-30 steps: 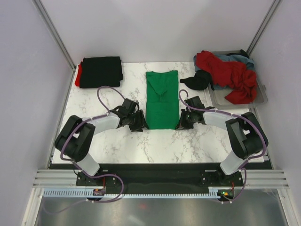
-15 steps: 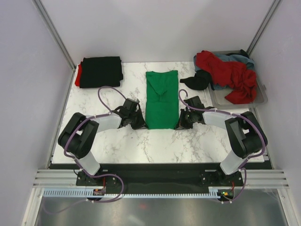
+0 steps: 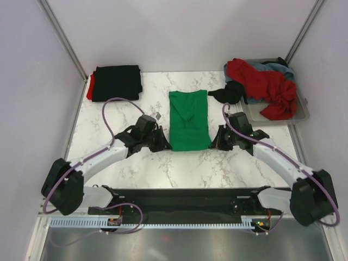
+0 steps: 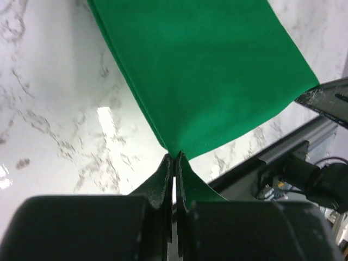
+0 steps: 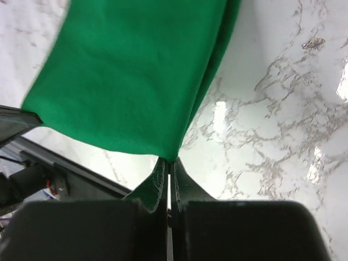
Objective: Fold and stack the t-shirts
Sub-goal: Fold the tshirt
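Note:
A bright green t-shirt (image 3: 188,120), folded into a long strip, lies at the table's middle. My left gripper (image 3: 162,144) is shut on its near left corner (image 4: 173,148). My right gripper (image 3: 215,144) is shut on its near right corner (image 5: 169,155). Both hold the near hem raised off the marble. A folded black t-shirt (image 3: 116,82) lies on a red t-shirt (image 3: 89,87) at the back left. A red t-shirt (image 3: 266,85), a grey-blue t-shirt (image 3: 273,68) and a black t-shirt (image 3: 228,94) are heaped at the back right.
The heap sits in and over a clear plastic tray (image 3: 302,113) at the back right corner. White walls with metal posts close the back and sides. A black rail (image 3: 185,194) runs along the table's near edge.
Both grippers have lifted the green shirt's near hem and moved toward the arm bases. The strip now looks shorter. Both arms are drawn back more.

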`<state>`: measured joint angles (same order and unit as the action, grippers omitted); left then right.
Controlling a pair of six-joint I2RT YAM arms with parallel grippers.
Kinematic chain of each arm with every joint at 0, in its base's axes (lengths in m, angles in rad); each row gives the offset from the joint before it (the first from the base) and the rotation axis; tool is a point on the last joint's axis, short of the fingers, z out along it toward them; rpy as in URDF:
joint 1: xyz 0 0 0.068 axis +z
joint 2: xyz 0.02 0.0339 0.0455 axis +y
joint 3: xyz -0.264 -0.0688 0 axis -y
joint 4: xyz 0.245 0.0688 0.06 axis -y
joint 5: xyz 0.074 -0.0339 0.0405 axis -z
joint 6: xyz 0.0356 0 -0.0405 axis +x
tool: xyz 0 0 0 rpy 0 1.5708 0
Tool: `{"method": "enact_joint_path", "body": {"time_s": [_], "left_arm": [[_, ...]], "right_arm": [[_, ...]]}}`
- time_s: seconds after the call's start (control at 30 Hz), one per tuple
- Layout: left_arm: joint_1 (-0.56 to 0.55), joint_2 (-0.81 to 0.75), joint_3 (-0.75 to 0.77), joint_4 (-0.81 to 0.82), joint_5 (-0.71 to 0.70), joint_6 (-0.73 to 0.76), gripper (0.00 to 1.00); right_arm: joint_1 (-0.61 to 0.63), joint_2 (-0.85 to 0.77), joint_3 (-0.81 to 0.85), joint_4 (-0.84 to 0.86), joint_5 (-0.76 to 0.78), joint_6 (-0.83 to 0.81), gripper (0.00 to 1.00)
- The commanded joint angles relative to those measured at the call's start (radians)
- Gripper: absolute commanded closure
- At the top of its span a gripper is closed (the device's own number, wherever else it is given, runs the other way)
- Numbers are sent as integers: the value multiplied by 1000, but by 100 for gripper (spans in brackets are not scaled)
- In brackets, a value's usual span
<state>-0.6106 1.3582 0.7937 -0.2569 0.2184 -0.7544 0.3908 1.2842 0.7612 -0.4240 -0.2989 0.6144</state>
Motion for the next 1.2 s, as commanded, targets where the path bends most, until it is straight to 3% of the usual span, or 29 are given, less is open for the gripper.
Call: {"method": "enact_joint_path", "body": {"time_s": [0.0, 0.23, 0.43, 0.8, 1.17], "left_arm": [[-38, -144, -24, -123, -19, -52, 98], [-121, -307, 12, -266, -40, -131, 98], [-121, -289, 137, -363, -94, -96, 98], [-5, -27, 363, -390, -77, 12, 98], [135, 286, 633, -392, 24, 125, 98]], "right_arm": [[13, -138, 3, -108, 14, 41, 100], [91, -318, 12, -226, 30, 126, 100], [95, -332, 108, -294, 104, 137, 100], [71, -45, 388, -346, 254, -13, 100], [-23, 309, 677, -323, 236, -117, 100]]}}
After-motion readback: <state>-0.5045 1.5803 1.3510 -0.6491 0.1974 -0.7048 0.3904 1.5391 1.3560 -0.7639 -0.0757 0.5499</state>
